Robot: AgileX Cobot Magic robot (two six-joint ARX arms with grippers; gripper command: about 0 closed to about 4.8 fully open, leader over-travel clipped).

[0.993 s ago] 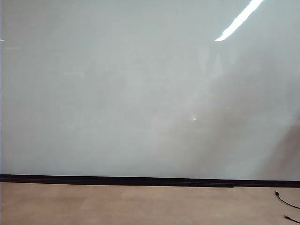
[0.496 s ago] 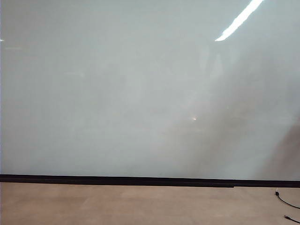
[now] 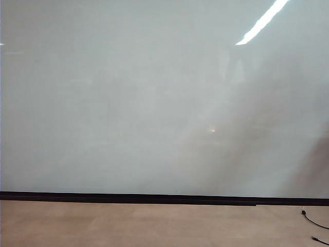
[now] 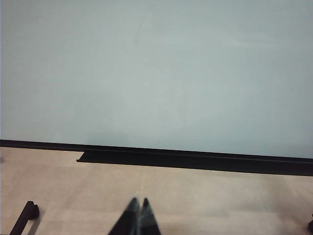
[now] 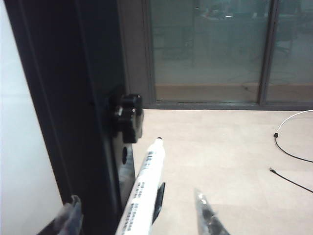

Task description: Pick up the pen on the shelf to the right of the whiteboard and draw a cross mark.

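The whiteboard (image 3: 154, 103) fills nearly the whole exterior view, pale and glossy, with a bright streak of ceiling light reflected near its upper right corner. I can see no mark drawn on it. A thin black strip (image 3: 154, 198) runs along its bottom edge, and below that lies tan floor (image 3: 128, 224), with a loose black cable (image 3: 313, 222) at the far right. Neither arm shows in this view.

The left hand (image 4: 139, 205) hangs low in front of the board, out over the floor. Its two dark fingertips are pressed together to a point, holding nothing. Beyond it in the left wrist view, a black ledge (image 4: 195, 160) juts out along the board's bottom edge.

The right hand (image 5: 137, 208) is off at the board's right edge, beside the black frame (image 5: 73, 98), which carries a black knob (image 5: 128, 115). Its fingers stand wide apart, one pale fingertip (image 5: 71, 210) close against the frame and the other out over the floor. The pen (image 5: 144, 191) sits between them, white with black print along its barrel and its dark tip pointing away from the hand. It lies just beside the frame; I cannot tell what it rests on, and neither finger appears to touch it. Past it the floor runs to a glass partition (image 5: 210, 49), with a white cable (image 5: 293, 117) and a black cable lying on the floor.
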